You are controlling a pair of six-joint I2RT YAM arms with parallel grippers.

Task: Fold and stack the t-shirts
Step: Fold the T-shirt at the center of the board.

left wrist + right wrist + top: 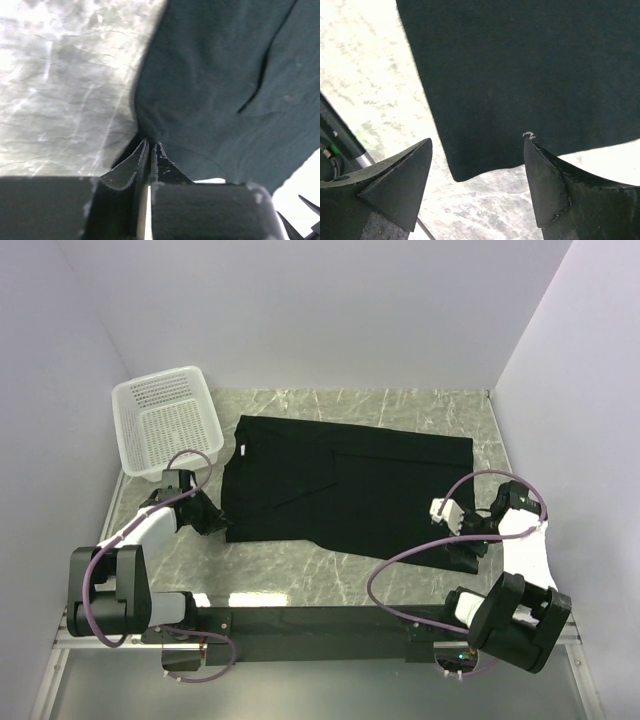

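When read from above, starts at far left with a white mesh basket [165, 425], standing on the marble table [300, 575] close to the left wall and apart from the cloth.

Next, nearer the bases, finds the left gripper [215, 522] low at the near left corner of the black shirt [350, 490]. From the left wrist view, reads as clenched: left gripper [150, 146] with jaws pressed together on a pinch of the shirt [225, 75] at its edge, cloth drawn into a small peak at the tips, pale table [60, 75] off to the left of that edge.

Moving on to the middle, shows the shirt spread flat on the table, long side running left to right, a small white label at its far left corner and a dark crease line near its centre.

Ends at the right with the right gripper [465, 552], down at the shirt's near right corner. From the right wrist view, reads as released: right gripper [477, 165] with jaws wide apart, the corner of the shirt [530, 65] lying between them, one jaw over bare table [360, 60], the other tip at the hem beside a loose pale thread. Cannot tell whether either jaw touches the cloth.
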